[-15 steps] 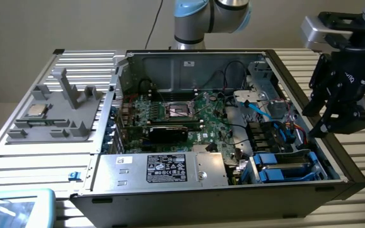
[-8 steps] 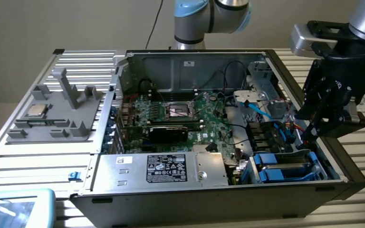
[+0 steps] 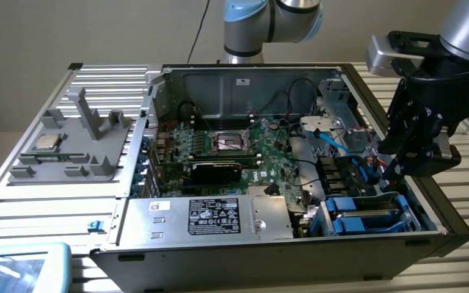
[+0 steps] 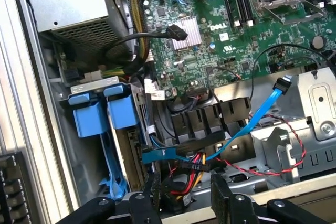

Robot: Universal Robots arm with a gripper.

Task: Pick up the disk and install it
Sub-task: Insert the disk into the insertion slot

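**Exterior view, from its left to its right.** A grey plastic fixture (image 3: pixel 68 152) lies on the slatted metal table (image 3: pixel 31 213), and a square silver processor chip (image 3: pixel 47 141) rests on it. Just beside the fixture lies the open computer case (image 3: pixel 259 259), showing its interior.

Inside the case:
- The green motherboard (image 3: pixel 263 159) has its processor socket (image 3: pixel 232 141) near the middle.
- The silver power supply (image 3: pixel 206 217), with a black label, sits along the near wall.
- A blue data cable (image 3: pixel 336 143) runs down toward the drive bay (image 3: pixel 326 215).

The disk (image 3: pixel 363 215) stands on edge in that bay, at the case's near corner on the exterior view's right. Its blue carrier shows alongside a second blue carrier, and the drive body is largely hidden.

The gripper (image 3: pixel 414 162) hangs over the case's wall, above the bay and apart from the disk. Its jaws are spread and grasp nothing.

**Wrist view.** The black fingers (image 4: pixel 152 195) stand apart over red, yellow and black wiring (image 4: pixel 191 166) beside the bay.
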